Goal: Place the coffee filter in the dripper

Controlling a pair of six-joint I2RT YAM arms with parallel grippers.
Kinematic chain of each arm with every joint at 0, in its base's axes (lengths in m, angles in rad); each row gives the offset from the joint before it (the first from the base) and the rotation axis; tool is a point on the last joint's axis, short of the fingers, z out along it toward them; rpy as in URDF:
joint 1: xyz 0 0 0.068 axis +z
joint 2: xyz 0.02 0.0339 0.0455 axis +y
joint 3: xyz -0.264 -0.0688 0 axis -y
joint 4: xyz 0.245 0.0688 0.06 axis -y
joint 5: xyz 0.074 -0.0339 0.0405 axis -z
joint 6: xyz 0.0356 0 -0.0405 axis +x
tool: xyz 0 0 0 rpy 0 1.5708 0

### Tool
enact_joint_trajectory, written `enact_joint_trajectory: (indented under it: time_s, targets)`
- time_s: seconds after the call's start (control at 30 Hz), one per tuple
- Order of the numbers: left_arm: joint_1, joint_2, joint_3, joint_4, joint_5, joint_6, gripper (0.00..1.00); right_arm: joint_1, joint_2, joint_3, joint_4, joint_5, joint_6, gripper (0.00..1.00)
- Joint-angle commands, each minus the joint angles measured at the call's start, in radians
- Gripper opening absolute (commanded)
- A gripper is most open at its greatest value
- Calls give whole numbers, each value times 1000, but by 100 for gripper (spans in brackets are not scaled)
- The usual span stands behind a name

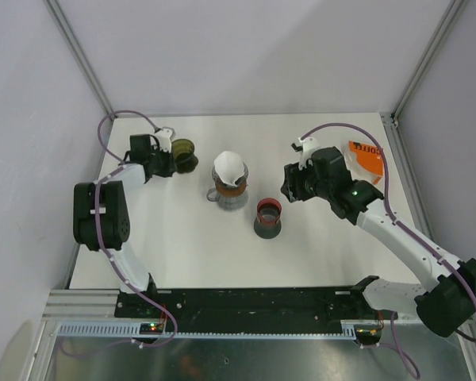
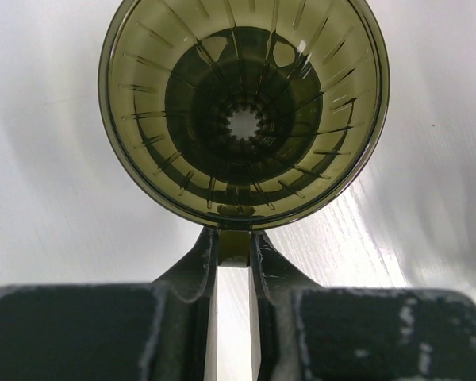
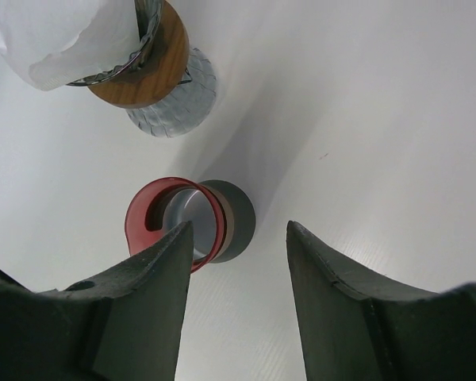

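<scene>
**Mia:** What is the left claw doing?

**Ben:** It is clenched on the little tab of the green dripper. The tab sits right between its two fingers.

**Mia:** How can it do that well?

**Ben:** I think it should squeeze the tab near the bowl, not out at the tip. Then the dripper will not twist. It should keep the wide mouth up and flat, so the paper can drop straight in. I cannot tell if the dripper is on the tabletop or just above it, so it should go slow.

**Mia:** Where is the coffee filter?

**Ben:** The white coffee filter sits in the wood ring on top of the glass pot. That is in the middle of the tabletop, near the green dripper but not touching it.

**Mia:** And the right claw?

**Ben:** The right claw is partly open and holds nothing. It hangs over the red cup. I think it has to get the paper and pinch it softly, because paper bends.

**Mia:** Let's count!

**Ben:** Two claws. One filter. One green dripper. One glass pot with one wood ring. One red cup. One orange packet at the far right.
</scene>
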Motion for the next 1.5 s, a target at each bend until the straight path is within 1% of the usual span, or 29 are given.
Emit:
enact_joint_trajectory:
  time_s: [0.0,0.13,0.3,0.47,0.57,0.73,0.83,0.9,0.93,1.03,1.1,1.3,1.47]
  targets:
    - [-1,-125,79,-29,18,-27,0,-11,-38,7,-5,0,-12,55]
    - [-5,-184,150,-95,5,-36,0,-43,-54,7,-21,4,-11,56]
    - [-33,-235,251,-188,-17,-19,0,-117,-64,5,-55,10,-4,56]
    - [-135,-284,344,-259,-54,6,0,-237,-72,5,-93,21,18,56]
    - [-196,-303,416,-309,-52,18,0,-308,-78,5,-117,26,26,57]
    - [-306,-307,591,-465,-13,42,0,-394,-96,-13,-135,15,27,57]
    - [-401,-320,651,-556,7,90,0,-418,-116,-31,-127,-2,31,57]
    - [-461,-326,683,-625,52,133,0,-426,-125,-39,-123,-11,33,57]
    - [-483,-327,696,-672,98,154,0,-430,-128,-40,-121,-15,33,56]
    - [-534,-332,702,-790,227,276,0,-433,-130,-44,-116,-31,32,57]
    - [-554,-339,685,-858,275,351,0,-434,-134,-45,-113,-37,30,56]
    - [-628,-341,605,-969,333,495,0,-435,-137,-49,-107,-42,26,56]
    - [-684,-312,541,-984,351,549,0,-436,-132,-51,-103,-52,28,57]
